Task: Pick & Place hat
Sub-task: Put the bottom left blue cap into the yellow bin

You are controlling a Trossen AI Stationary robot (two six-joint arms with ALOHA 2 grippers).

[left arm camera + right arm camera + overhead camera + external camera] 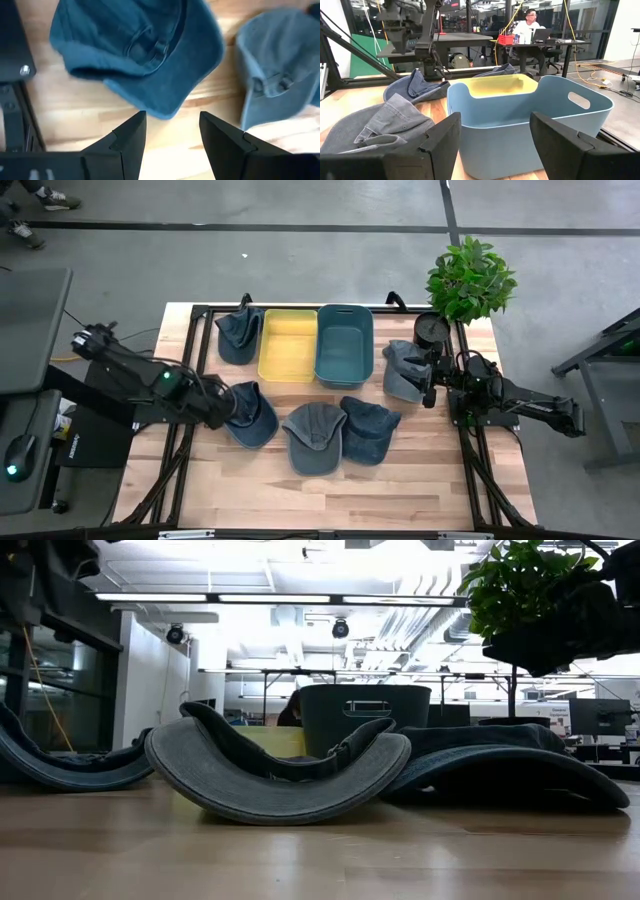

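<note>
Left gripper point(170, 137), fingers spread, hovers beside the blue denim cap point(145, 45); closing early could miss its brim. Right gripper point(495, 145) waits spread before the blue bin point(530, 125).

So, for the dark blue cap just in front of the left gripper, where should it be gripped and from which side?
Probably at the brim edge. In the left wrist view the cap lies flat on the table with its brim toward the open left gripper, whose fingers frame that edge. Come down from above at this near side and pinch the brim, which is thin and stiff; the crown looks soft and slack.
</note>
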